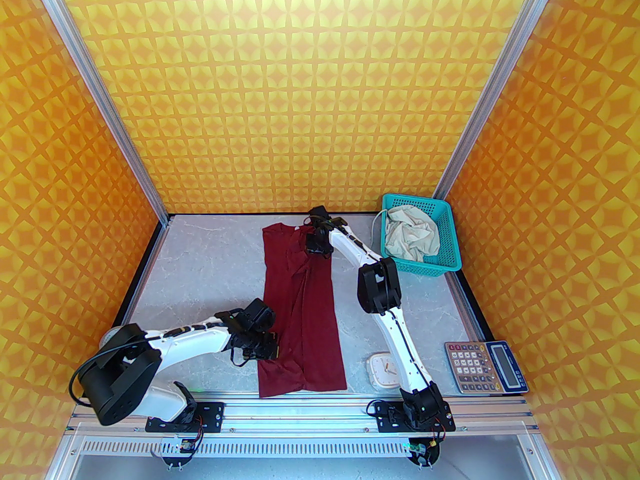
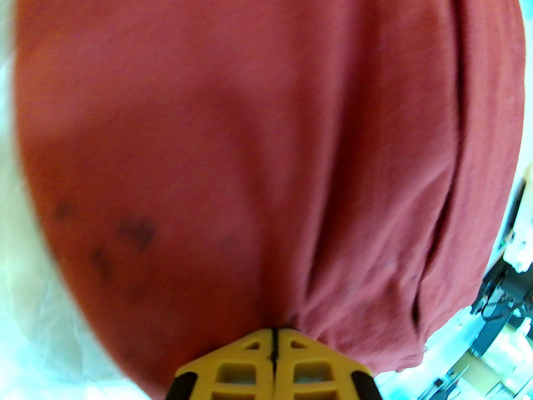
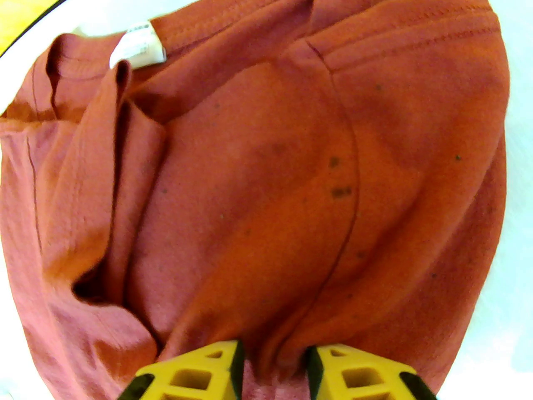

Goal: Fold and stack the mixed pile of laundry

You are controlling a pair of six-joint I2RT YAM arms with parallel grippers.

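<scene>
Jaws of left gripper (image 2: 272, 331) clench, and those of right gripper (image 3: 275, 348) stand partly open at, the dark maroon-red soft shirt (image 1: 300, 313), stretched flat on the grey bench (image 1: 200, 268) between them, likely for a clean fold.

In the left wrist view the maroon shirt (image 2: 266, 140) is blurred and cut off at the top, and the left gripper (image 2: 274, 344) is cropped by the bottom edge. The cream shorts (image 1: 411, 233) are partly hidden by the teal basket (image 1: 425, 264) wall; the white clock (image 1: 380, 368) is partly covered by the right arm (image 1: 400, 328); the calculator (image 1: 467, 365) keys cannot be read.
</scene>
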